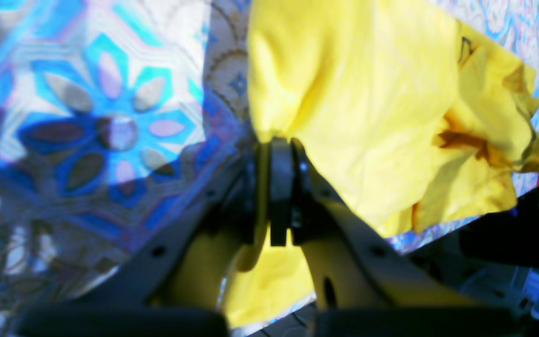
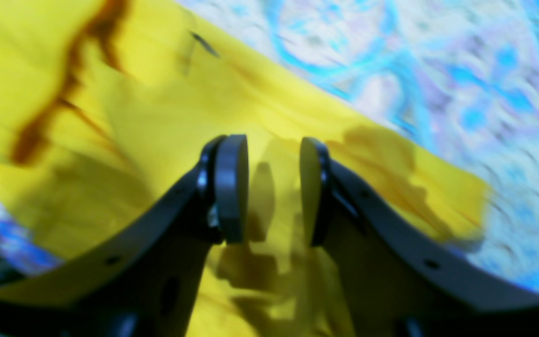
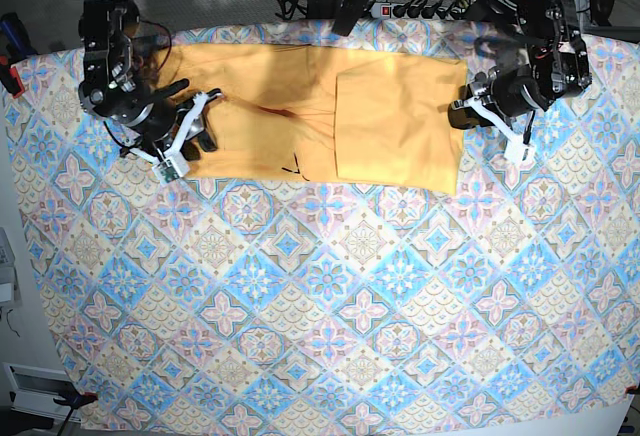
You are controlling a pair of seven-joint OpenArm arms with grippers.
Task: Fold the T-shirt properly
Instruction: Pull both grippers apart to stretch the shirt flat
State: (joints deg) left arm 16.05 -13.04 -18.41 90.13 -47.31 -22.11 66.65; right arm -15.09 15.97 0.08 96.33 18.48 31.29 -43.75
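Note:
The pale yellow-orange T-shirt (image 3: 300,106) lies flat along the far side of the table, with its right part folded over as a flap (image 3: 395,121). A small black squiggle mark (image 3: 293,166) sits near its front edge and also shows in the right wrist view (image 2: 204,43). My left gripper (image 3: 465,106) is at the shirt's right edge. In the left wrist view (image 1: 280,145) its jaws are shut on the yellow cloth (image 1: 353,117). My right gripper (image 3: 195,134) is over the shirt's left end. In the right wrist view (image 2: 273,145) it is open just above the cloth (image 2: 134,117), holding nothing.
The blue-and-pink patterned tablecloth (image 3: 320,306) covers the whole table, bare of other things in front of the shirt. Cables and a power strip (image 3: 400,1) run along the back edge. A grey-white object (image 3: 10,76) sits at the far left edge.

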